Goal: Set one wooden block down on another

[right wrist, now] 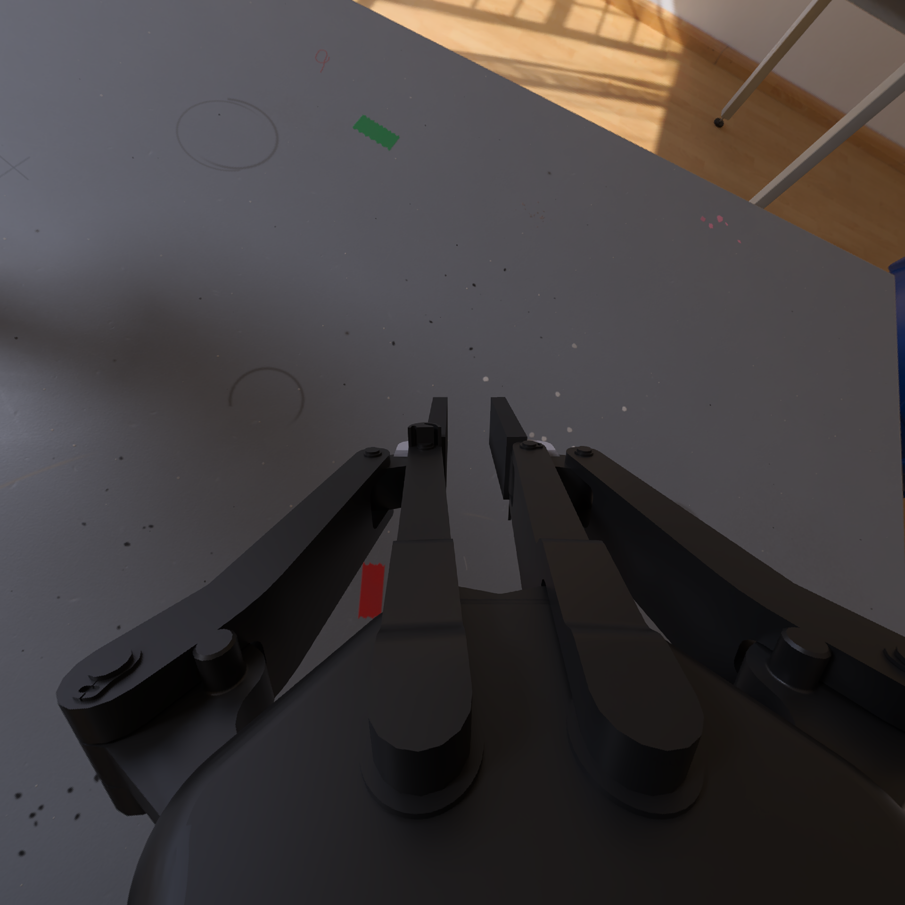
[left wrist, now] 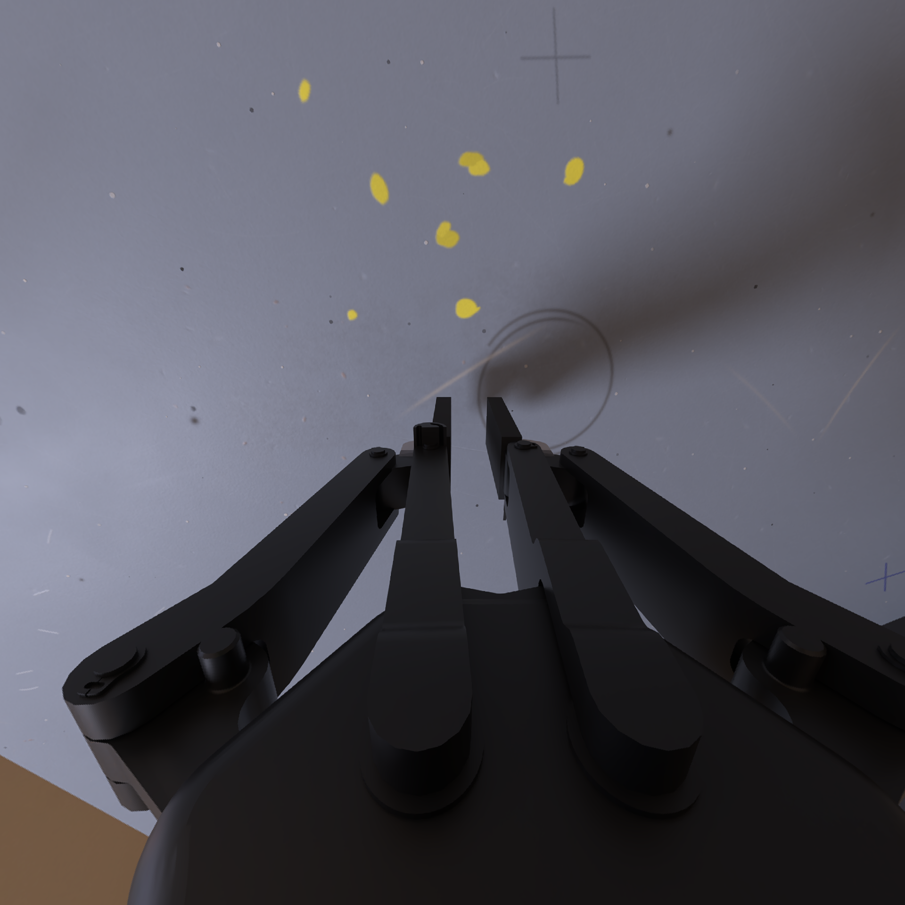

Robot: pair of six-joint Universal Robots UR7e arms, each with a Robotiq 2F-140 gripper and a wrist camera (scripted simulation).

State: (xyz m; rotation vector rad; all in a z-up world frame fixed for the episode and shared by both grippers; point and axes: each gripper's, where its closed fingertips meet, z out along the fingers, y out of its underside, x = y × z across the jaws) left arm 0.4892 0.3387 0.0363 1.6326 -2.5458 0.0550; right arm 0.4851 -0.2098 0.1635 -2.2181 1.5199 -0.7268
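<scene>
No wooden block in either wrist view, so I can't say where the blocks are or what they look like: colour, grain and size are all unknown from here. My judgement is that the task hasn't started. Nothing is grasped or stacked, so locate, pick and place are all left.

Left black two-finger gripper (left wrist: 469, 406): fingers drawn close with a narrow gap and nothing between them. It's nearly clenched and empty, hanging above the grey speckled tabletop (left wrist: 196, 343). Ahead of it are scattered yellow paint blotches (left wrist: 472, 163), a pencilled circle (left wrist: 546, 377) just beyond the fingertips on the right, and a pencilled cross (left wrist: 556, 56) farther out. A strip of brown floor (left wrist: 44, 822) shows past the table edge at the view's lower left corner.

Right black two-finger gripper (right wrist: 468, 406): same posture, narrow gap and empty, above the same tabletop. A green tape rectangle (right wrist: 376, 132) and a large pencilled circle (right wrist: 226, 134) lie toward the far edge. A smaller open circle (right wrist: 267, 394) sits left of the fingertips, and a red tape strip (right wrist: 370, 596) shows under the left linkage. Sunlit wooden floor (right wrist: 587, 73) and pale metal legs (right wrist: 803, 93) lie beyond the far edge. A blue object (right wrist: 898, 303) is at the right edge; I can't tell what it is.

Both wrists need re-aiming before I can find a block.
</scene>
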